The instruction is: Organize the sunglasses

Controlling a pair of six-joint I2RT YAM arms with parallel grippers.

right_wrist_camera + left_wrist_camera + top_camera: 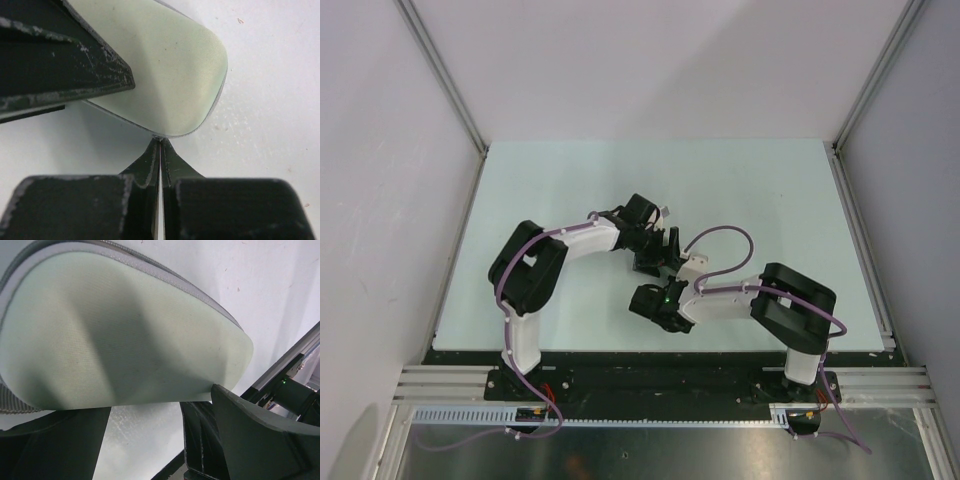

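**Operator:** Give me the state of things, from the left across.

**Spotter:** Your left end effector (pixel 157 407) is spread wide. The oblong pale beige case (pixel 120 330), edged with a grey ribbed band, lies at the tips of its black fingers (pixel 240 430). From your right wrist view, one of those fingers lies along the case's side. I read that as the fingers closing on the case, not yet a hold. All of this sits over the middle of the pale green worktop (pixel 570 180).

**Operator:** And the right side?

**Spotter:** Your right end effector (pixel 160 142) is pinched fully together, its tips meeting right at the rim of the case's rounded end. Whether something thin, a zip tab say, is caught between them is too small to tell.

**Operator:** Where are the sunglasses?

**Spotter:** None of your three views shows them. They may be inside the case or hidden beneath the arms. You can't confirm either from here.

**Operator:** So how far along am I?

**Spotter:** With both end effectors at the case, I'd judge you're at the case stage. The end of the rim that you can see looks like one closed edge. If the sunglasses are inside, what's left is finishing the rim and setting the case down. If they aren't, most of the job is ahead of you.
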